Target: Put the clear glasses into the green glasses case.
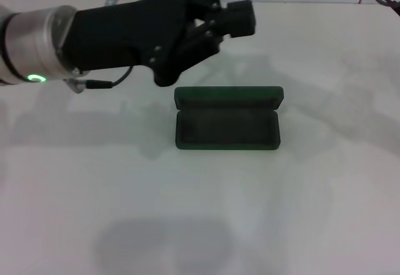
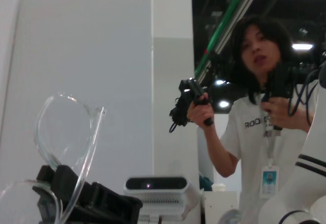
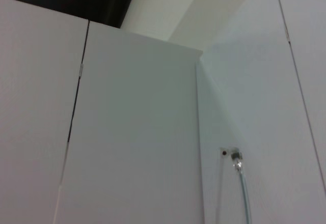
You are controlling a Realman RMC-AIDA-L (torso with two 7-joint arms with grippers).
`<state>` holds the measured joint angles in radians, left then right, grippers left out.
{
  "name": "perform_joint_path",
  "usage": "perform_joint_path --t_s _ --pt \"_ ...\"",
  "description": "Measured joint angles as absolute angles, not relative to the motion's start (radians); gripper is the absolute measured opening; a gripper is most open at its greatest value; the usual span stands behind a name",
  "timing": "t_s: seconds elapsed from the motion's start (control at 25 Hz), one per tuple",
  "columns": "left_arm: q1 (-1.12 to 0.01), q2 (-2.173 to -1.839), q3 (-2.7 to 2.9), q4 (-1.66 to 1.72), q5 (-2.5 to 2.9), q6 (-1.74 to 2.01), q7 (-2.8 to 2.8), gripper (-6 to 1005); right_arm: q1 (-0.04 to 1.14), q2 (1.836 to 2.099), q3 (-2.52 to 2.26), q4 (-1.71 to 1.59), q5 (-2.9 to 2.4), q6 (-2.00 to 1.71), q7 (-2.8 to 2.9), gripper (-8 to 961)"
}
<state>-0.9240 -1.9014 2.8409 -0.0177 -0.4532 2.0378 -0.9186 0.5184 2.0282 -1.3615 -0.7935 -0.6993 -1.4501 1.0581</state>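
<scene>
The green glasses case (image 1: 226,129) lies open in the middle of the white table, its lid (image 1: 228,95) folded back on the far side and its dark lining bare. My left gripper (image 1: 240,19) reaches in from the left and hovers above the table just behind the case. In the left wrist view the clear glasses (image 2: 66,132) stand up from the black fingers (image 2: 97,201), which are shut on the frame. From the head view the glasses are hard to make out behind the hand. My right arm is almost out of sight.
The white table (image 1: 325,212) spreads around the case. A dark cable on my right arm hangs at the far right corner. In the left wrist view a person (image 2: 260,132) stands beyond the table holding hand controllers. The right wrist view shows mostly white wall panels.
</scene>
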Motion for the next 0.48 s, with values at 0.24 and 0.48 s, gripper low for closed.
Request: perform_joint_path --t_s 0.24,0.48 --pt "-0.949 -1.920 2.841 -0.018 -0.460 2.037 -0.920 36 0.517 2.028 -1.376 -0.787 -0.687 -1.457 1.057 88" --pt "-0.955 -1.927 2.841 -0.018 -0.475 2.037 -0.920 37 0.521 2.028 -1.399 -0.777 -0.685 -1.459 1.057 88"
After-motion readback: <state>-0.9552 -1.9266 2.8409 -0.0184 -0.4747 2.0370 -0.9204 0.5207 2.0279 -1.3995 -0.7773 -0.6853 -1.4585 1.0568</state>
